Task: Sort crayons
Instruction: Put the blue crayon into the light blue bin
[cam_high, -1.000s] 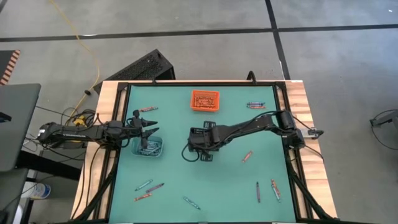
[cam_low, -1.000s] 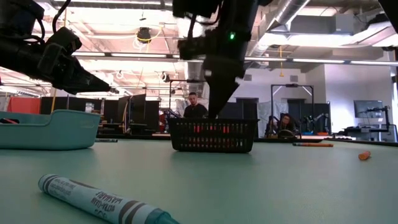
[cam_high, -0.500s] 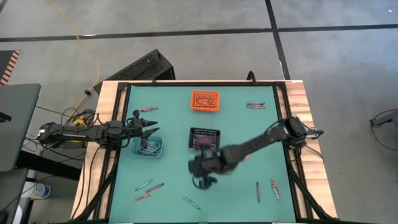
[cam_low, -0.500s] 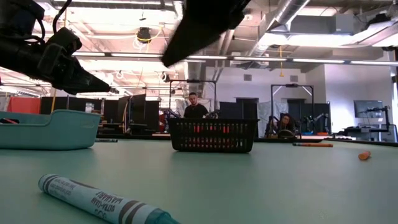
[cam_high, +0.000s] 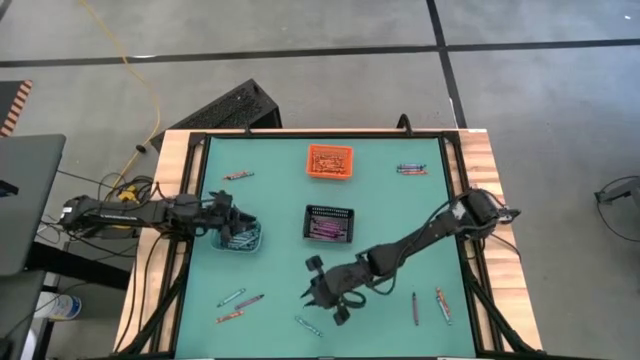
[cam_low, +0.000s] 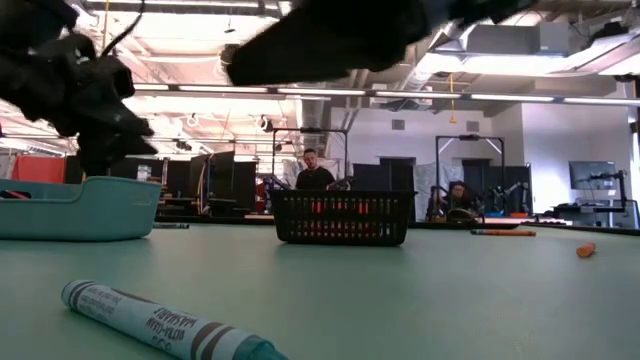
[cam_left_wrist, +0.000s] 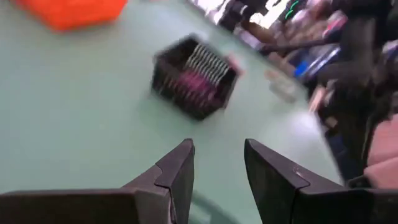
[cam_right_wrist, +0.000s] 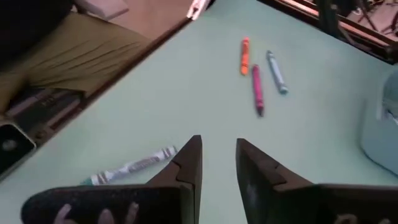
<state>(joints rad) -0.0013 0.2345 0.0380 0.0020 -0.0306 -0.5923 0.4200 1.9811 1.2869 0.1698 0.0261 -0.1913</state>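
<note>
Crayons (cam_high: 232, 297), thin paper-wrapped sticks in orange, blue-grey and purple, lie scattered across the green tabletop (cam_high: 280, 200), the empty, open right gripper (cam_high: 325, 295) hovering near a blue one (cam_right_wrist: 132, 167), left gripper (cam_high: 228, 212) open over a bin (cam_high: 240, 238).

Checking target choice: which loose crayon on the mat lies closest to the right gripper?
The blue-grey crayon near the mat's front edge, lying alone just beside the right gripper. The three-crayon cluster sits farther toward the left arm's side.
</note>
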